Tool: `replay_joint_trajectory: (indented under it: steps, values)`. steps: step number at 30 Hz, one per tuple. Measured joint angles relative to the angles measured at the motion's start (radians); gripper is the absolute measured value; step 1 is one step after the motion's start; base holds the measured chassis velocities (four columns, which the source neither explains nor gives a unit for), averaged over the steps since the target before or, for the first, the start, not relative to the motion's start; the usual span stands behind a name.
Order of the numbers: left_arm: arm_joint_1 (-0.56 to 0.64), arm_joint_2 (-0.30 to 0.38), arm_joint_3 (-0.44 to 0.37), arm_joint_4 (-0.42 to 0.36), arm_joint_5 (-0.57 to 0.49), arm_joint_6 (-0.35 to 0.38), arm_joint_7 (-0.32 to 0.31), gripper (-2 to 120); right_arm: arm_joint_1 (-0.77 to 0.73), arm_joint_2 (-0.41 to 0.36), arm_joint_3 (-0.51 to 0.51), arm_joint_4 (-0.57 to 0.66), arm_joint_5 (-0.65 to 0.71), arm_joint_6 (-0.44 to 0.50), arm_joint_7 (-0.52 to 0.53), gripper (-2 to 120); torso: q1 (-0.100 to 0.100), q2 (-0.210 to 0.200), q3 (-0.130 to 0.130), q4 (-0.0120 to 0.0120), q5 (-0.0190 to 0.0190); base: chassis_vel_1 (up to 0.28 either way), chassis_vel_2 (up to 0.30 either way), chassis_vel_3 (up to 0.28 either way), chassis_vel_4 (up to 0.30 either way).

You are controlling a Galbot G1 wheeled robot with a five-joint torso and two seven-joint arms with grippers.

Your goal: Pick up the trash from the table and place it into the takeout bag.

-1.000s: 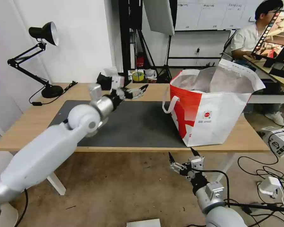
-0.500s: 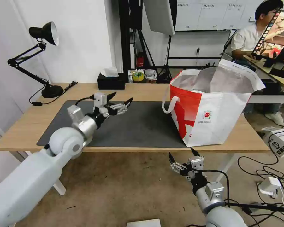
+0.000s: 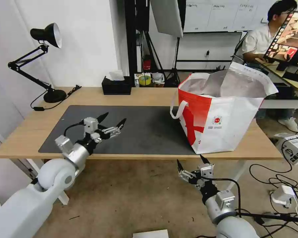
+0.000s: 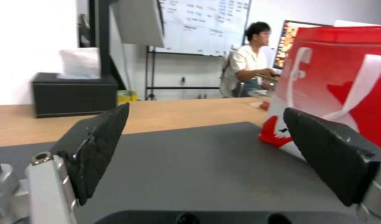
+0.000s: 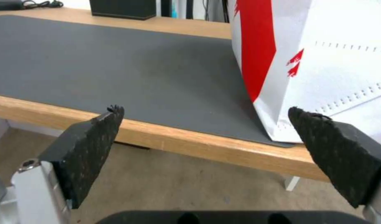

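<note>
The takeout bag (image 3: 222, 114) stood upright on the right part of the table (image 3: 33, 127), its near corner resting on the right end of the dark grey mat (image 3: 145, 129). Its mouth gaped open, showing silver foil lining, and a white loop handle (image 3: 177, 110) hung down its red side toward the mat. What lay inside the bag could not be made out from the head view.

The left gripper (image 3: 112, 120) hovered well above the near left part of the mat, its two black fingers spread apart with nothing between them. The bag sat well off to that gripper's right, across a stretch of bare mat; in the left wrist view its red side (image 4: 344, 81) rose beyond the left gripper's right fingertip (image 4: 323, 149).

The right gripper (image 3: 191, 163) hovered just in front of the table's front edge, near the bag's near corner, fingers likewise parted and holding nothing. In the right wrist view the bag (image 5: 319, 62) stood beyond it.

A black tissue box (image 3: 116, 86) sat at the table's far edge and a black desk lamp (image 3: 44, 36) at its far left corner.
</note>
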Motion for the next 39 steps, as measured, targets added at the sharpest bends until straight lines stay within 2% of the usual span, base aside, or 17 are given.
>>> replay_joint_trajectory:
  steps: [3, 11, 21, 23, 29, 35, 39]
  values:
    - [0.054, -0.005, -0.053, -0.008, 0.020, -0.009, -0.001, 100, 0.000, 0.000, 0.000, 0.000, 0.000, 0.000, 0.000, 100, 0.000, 0.000, 0.000, 0.0001, 0.0000, 0.000, 0.000, 0.000, 0.000]
    - [0.111, -0.032, -0.095, -0.023, 0.066, -0.011, -0.016, 100, 0.000, 0.000, 0.000, 0.000, 0.000, 0.000, 0.000, 100, 0.000, 0.000, 0.000, -0.0002, 0.0000, 0.000, 0.000, 0.000, 0.000]
    - [0.259, -0.063, -0.199, -0.046, 0.143, -0.043, -0.045, 100, 0.000, 0.000, 0.000, 0.000, 0.000, 0.000, 0.000, 100, 0.000, 0.000, 0.000, -0.0001, 0.0000, 0.000, 0.000, 0.000, 0.000]
    - [0.320, -0.082, -0.235, -0.053, 0.169, -0.059, -0.053, 100, 0.000, 0.000, 0.000, 0.000, 0.000, 0.000, 0.000, 100, 0.000, 0.000, 0.000, 0.0000, 0.0000, 0.000, 0.000, 0.000, 0.000]
    - [0.380, -0.098, -0.281, -0.054, 0.190, -0.077, -0.062, 100, 0.000, 0.000, 0.000, 0.000, 0.000, 0.000, 0.000, 100, 0.000, 0.000, 0.000, 0.0000, 0.0000, 0.000, 0.000, 0.000, 0.000]
    - [0.457, -0.131, -0.364, -0.058, 0.203, -0.099, -0.071, 100, 0.000, 0.000, 0.000, 0.000, 0.000, 0.000, 0.000, 100, 0.000, 0.000, 0.000, 0.0001, 0.0000, 0.000, 0.000, 0.000, 0.000]
    - [0.482, -0.144, -0.384, -0.057, 0.211, -0.107, -0.072, 100, 0.000, 0.000, 0.000, 0.000, 0.000, 0.000, 0.000, 100, 0.000, 0.000, 0.000, 0.0000, 0.0000, 0.000, 0.000, 0.000, 0.000]
